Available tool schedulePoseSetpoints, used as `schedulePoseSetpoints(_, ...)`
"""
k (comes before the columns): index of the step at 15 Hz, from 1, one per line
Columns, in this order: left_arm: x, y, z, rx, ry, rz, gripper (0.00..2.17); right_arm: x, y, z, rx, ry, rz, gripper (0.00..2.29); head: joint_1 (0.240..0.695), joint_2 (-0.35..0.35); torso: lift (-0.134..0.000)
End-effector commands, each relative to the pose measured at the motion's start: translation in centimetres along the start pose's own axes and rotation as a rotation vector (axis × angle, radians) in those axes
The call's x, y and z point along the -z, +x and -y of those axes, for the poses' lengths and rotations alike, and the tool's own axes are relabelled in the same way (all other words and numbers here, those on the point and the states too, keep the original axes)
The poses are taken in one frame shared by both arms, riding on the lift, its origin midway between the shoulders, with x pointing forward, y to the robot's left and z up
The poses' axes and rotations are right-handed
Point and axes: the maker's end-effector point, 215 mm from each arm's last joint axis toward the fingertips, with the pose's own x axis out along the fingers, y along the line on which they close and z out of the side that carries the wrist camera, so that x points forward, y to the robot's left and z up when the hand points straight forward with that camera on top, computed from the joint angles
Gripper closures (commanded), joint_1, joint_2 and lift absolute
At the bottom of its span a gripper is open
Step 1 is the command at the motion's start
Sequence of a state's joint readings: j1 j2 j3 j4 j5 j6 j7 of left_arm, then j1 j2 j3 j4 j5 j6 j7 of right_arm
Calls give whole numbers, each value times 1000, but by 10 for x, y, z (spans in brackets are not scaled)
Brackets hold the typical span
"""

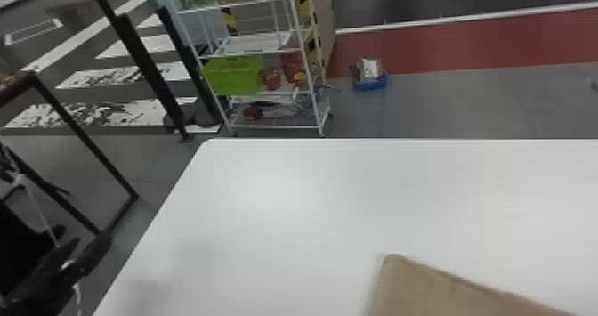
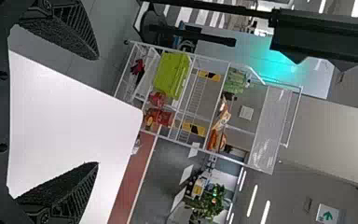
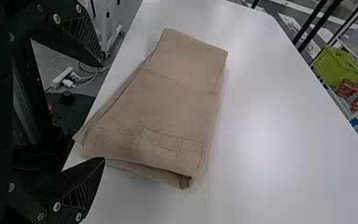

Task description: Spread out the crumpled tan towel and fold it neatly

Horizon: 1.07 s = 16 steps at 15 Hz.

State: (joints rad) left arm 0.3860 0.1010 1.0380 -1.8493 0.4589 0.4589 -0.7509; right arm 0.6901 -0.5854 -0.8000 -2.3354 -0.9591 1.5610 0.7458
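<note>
In the head view, the tan towel point(image 1: 427, 288) is lying on the white table point(image 1: 311, 212), its corner and one long edge coming in at the bottom, right of center. The left gripper point(image 1: 94, 238) is hanging just off the table's left side, low in the view, its fingers standing apart. A white wire rack point(image 1: 267, 50) is standing beyond the table, a green bin point(image 1: 233, 74) resting on one of its shelves.

In the left wrist view, the left gripper point(image 2: 98, 111) is holding its two fingers wide open and gripping nothing. The table's corner is extending behind the gap, with the rack and a leafy plant point(image 2: 212, 200) standing farther off.

In the right wrist view, the right gripper point(image 3: 103, 112) is spreading its fingers wide, clasping nothing, near the towel, which is lying folded in layers along the table's edge. A power strip point(image 3: 62, 77) is resting on the floor below.
</note>
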Motion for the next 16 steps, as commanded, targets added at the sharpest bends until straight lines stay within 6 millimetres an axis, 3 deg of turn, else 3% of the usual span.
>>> schedulePoseSetpoints(1,2,4,0,6,4,-6,80,3,-4,14,45,16,-7,194,695,350,-122)
schedulePoseSetpoints(4,0,7,-2,5,10,2,80,23,14,42,80,78,-61,225,695,350,-122)
schedulePoseSetpoints(6,0,9,-3,5,9,3,80,24,21,54,96,96,-71,259,695,350,-122)
schedulePoseSetpoints(12,2,9,-2,6,4,2,80,12,45,55,71,95,-76,259,695,350,-122)
schedulePoseSetpoints(16,4,6,0,5,4,1,80,15,56,56,66,97,-97,259,695,350,-122)
